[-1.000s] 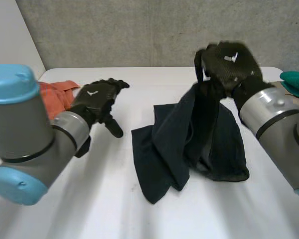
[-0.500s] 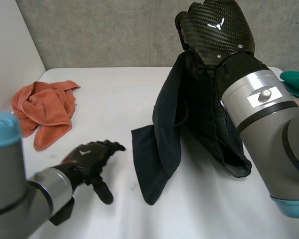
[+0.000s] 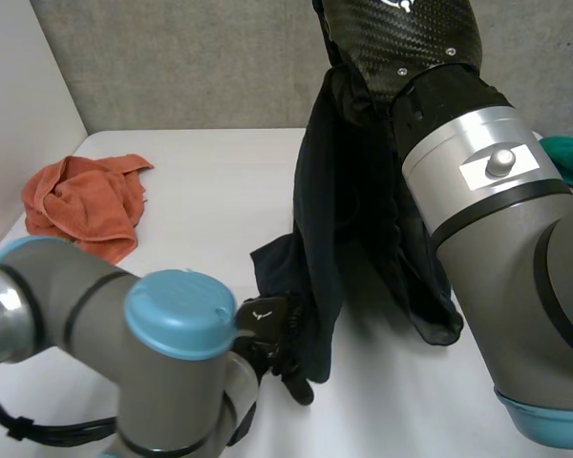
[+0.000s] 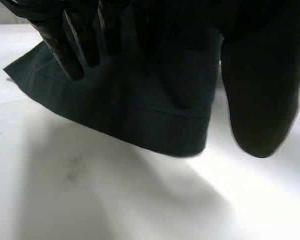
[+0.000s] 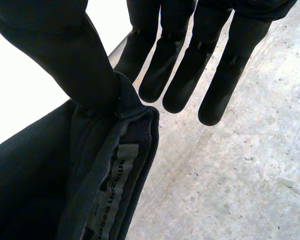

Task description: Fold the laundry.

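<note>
One black garment (image 3: 349, 219), one orange towel (image 3: 81, 205), one green cloth (image 3: 568, 157)

White counter (image 3: 201, 191) spreads across the middle; a grey concrete wall (image 3: 191, 67) rises behind it at 12 o'clock, a plain white wall (image 3: 19, 86) at 10 o'clock

Right arm: raised, forearm steep beside the black garment (image 3: 339, 200). Right hand (image 3: 401, 38): above the garment, fingers (image 5: 180, 75) straight, thumb (image 5: 65, 60) pinching its labelled top edge. Left arm: bent low. Left hand (image 3: 272, 329): at the garment's lower hem, fingers (image 4: 72, 45) straight, thumb (image 4: 260, 100) spread apart.
</note>
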You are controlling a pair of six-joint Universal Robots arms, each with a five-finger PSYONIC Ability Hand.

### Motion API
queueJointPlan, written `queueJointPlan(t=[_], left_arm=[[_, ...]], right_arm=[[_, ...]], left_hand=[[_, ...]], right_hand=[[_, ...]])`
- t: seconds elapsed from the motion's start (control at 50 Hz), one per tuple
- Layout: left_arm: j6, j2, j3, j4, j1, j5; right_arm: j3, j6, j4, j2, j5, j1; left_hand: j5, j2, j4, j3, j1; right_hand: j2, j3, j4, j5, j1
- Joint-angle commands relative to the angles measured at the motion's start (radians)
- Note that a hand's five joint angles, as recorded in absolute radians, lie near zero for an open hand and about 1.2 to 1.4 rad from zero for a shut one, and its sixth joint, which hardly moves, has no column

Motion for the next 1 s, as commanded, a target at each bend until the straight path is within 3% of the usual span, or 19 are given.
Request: queueJointPlan(t=[0.02,0.06,0.12,0.22,0.42,0.54,0.62,0.68,0.82,1.0], left_arm=[[-0.037,-0.100,0.110,0.010,-0.039,-0.097],[-0.047,-0.126,0.138,0.010,-0.042,-0.107],[-0.057,-0.157,0.170,0.009,-0.049,-0.102],[-0.081,-0.177,0.204,-0.006,-0.047,-0.088],[-0.127,-0.016,0.158,-0.042,0.031,-0.065],[0.007,0.301,0.092,-0.060,0.273,-0.004],[0.213,0.508,0.109,-0.071,0.424,0.159],[0.291,0.613,0.151,-0.130,0.456,0.234],[0.282,0.728,0.305,-0.217,0.528,0.260],[0.243,0.636,0.570,-0.347,0.540,0.277]], right_arm=[[-0.004,0.035,0.008,-0.012,0.012,0.003],[-0.007,0.042,0.013,-0.020,0.012,0.002],[-0.009,0.047,0.020,-0.028,0.012,0.000],[-0.015,0.056,0.033,-0.038,0.012,-0.005],[-0.010,0.058,0.036,-0.046,0.012,-0.037],[0.005,0.056,0.080,-0.054,-0.012,-0.109],[0.011,0.046,0.129,-0.074,-0.067,-0.156],[0.011,0.032,0.161,-0.101,-0.101,-0.193],[-0.007,0.013,0.194,-0.181,-0.138,-0.291],[-0.099,0.052,0.298,-0.238,-0.195,-0.391]], left_hand=[[0.503,0.516,0.513,0.515,0.504],[0.656,0.668,0.666,0.668,0.656],[0.715,0.727,0.725,0.727,0.715],[1.128,1.141,1.138,1.140,1.129],[1.129,1.141,1.139,1.141,1.129],[1.129,1.141,1.139,1.141,1.129],[1.129,1.141,1.139,1.141,1.129],[1.129,1.141,1.139,1.141,1.129],[1.129,1.141,1.139,1.141,1.129],[1.129,1.141,1.139,1.141,1.129]], right_hand=[[0.211,0.206,0.199,0.245,0.242],[0.211,0.206,0.199,0.245,0.242],[0.211,0.206,0.199,0.245,0.242],[0.211,0.206,0.199,0.245,0.242],[0.211,0.206,0.199,0.245,0.242],[0.211,0.206,0.199,0.245,0.242],[0.211,0.206,0.199,0.245,0.242],[0.211,0.206,0.199,0.245,0.242],[0.211,0.206,0.199,0.245,0.242],[0.211,0.206,0.199,0.245,0.242]])
